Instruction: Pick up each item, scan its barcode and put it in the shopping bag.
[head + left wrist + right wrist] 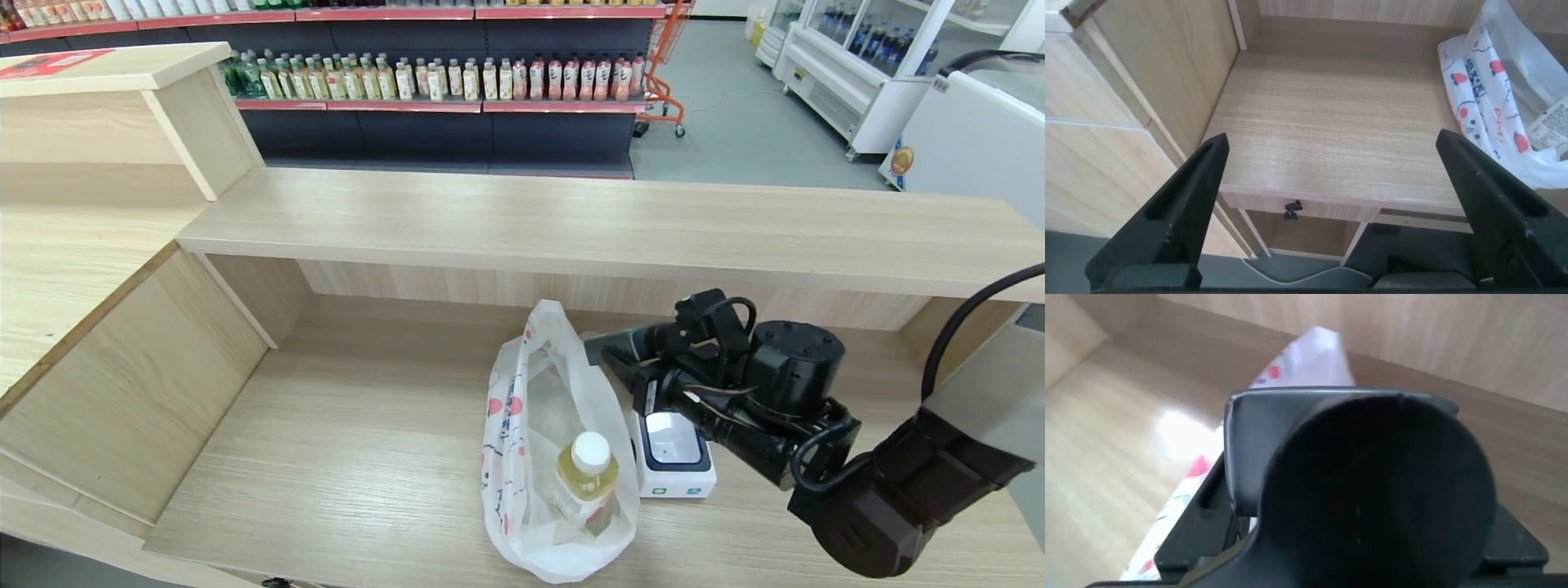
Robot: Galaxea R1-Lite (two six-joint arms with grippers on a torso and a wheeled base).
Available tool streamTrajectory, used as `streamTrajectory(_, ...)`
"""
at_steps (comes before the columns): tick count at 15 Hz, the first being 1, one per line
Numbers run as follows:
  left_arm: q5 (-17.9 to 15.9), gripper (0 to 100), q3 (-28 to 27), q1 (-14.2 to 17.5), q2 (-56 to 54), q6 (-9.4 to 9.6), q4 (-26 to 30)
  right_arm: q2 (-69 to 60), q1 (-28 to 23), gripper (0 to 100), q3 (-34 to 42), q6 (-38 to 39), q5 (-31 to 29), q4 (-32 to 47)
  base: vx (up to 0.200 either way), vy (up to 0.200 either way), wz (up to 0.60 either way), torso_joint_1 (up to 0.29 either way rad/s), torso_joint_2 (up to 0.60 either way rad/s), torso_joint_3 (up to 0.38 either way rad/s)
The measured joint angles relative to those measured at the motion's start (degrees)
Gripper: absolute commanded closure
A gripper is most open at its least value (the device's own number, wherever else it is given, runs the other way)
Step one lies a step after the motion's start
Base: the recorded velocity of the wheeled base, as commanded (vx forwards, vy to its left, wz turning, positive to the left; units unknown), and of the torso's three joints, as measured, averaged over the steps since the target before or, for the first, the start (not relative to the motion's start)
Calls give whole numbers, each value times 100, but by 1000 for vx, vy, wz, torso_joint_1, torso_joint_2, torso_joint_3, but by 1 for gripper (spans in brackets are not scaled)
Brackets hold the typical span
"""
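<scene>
A pale wood-grain worktop [351, 457] is lying sunk below a higher ledge. Behind it, shop shelves [441, 82] with rows of bottles and white freezers [841, 90] are standing on a grey floor. One thin white plastic shopping bag [510, 425] (red and blue marks on it) is standing open and holding one round bottle [586, 478] with a white cap. One boxy white scanner [676, 453] is sitting just beside the bag. The left pincer [1333, 147] is spread wide and is gripping nothing. The right pincer [608, 351] is hanging beside the bag's top, and it is gripping a black object.
</scene>
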Motion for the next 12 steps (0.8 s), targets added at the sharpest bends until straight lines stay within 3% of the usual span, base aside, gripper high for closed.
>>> streamTrajectory(5, 1, 0, 0, -9, 0, -2, 7, 333, -267, 100, -499, 730, 610, 410, 0, 0, 0, 0, 0, 0)
streamTrajectory(12, 1, 0, 0, -11, 0, 0, 2, 667, -419, 100, -571, 1163, 916, 497, 0, 0, 0, 0, 0, 0)
